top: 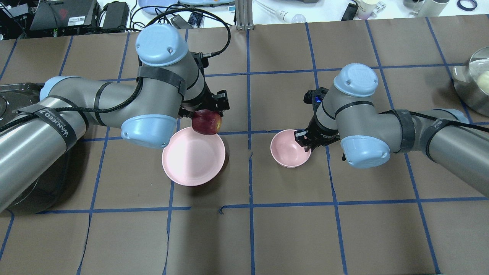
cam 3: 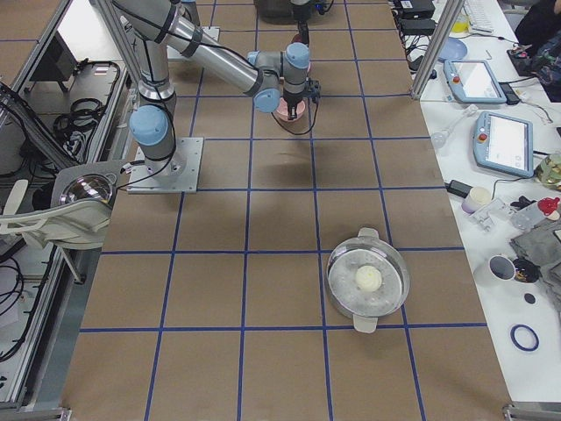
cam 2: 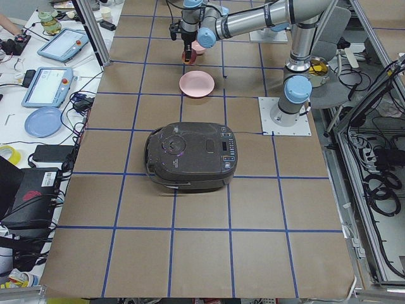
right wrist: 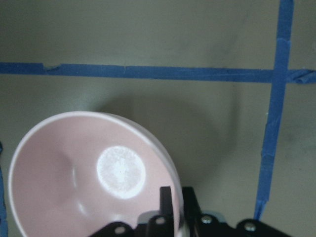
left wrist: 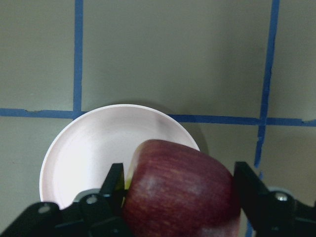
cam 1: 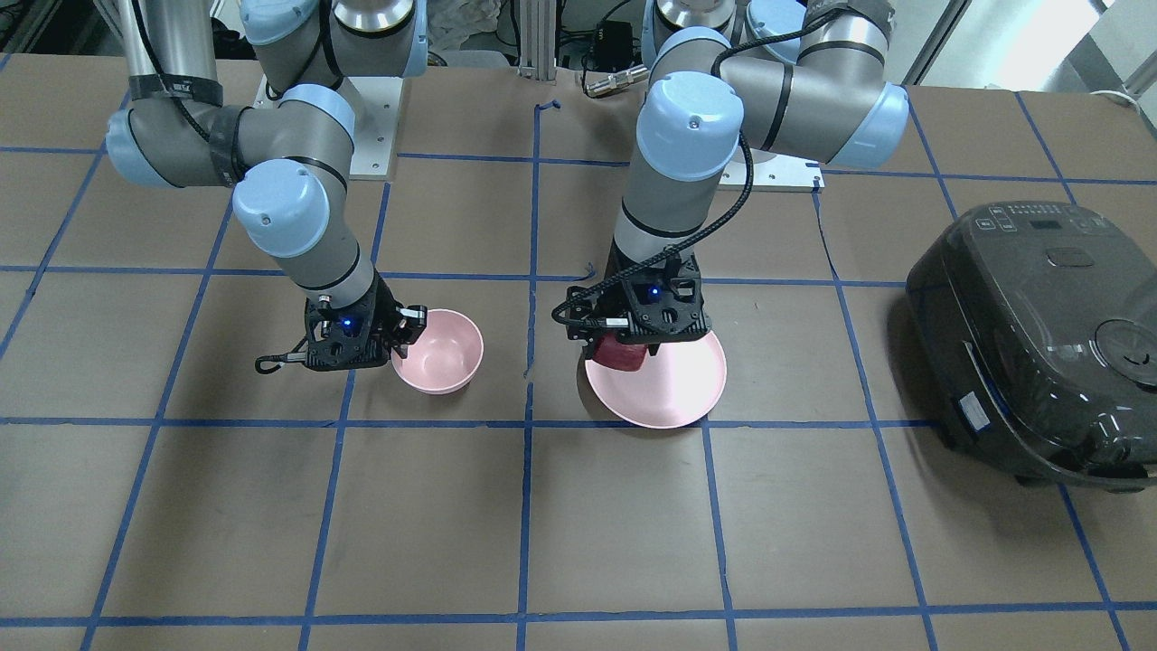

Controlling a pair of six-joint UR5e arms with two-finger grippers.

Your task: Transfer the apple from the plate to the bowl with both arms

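Note:
My left gripper point(top: 206, 115) is shut on the dark red apple point(top: 206, 122) and holds it well above the flat pink plate point(top: 191, 160). In the left wrist view the apple point(left wrist: 182, 192) sits between the two black fingers, with the plate point(left wrist: 84, 153) below. In the front view the apple point(cam 1: 620, 353) hangs under the left gripper point(cam 1: 633, 339), over the plate point(cam 1: 673, 384). My right gripper point(top: 304, 142) is shut on the rim of the small pink bowl point(top: 288, 151). The right wrist view shows the fingers point(right wrist: 165, 200) pinching the rim of the empty bowl point(right wrist: 74, 173).
A dark rice cooker point(cam 1: 1039, 344) stands on the robot's left side of the table. A metal pot point(top: 473, 80) with a pale round thing inside stands far off on the robot's right. Blue tape lines cross the brown table point(cam 1: 578, 524).

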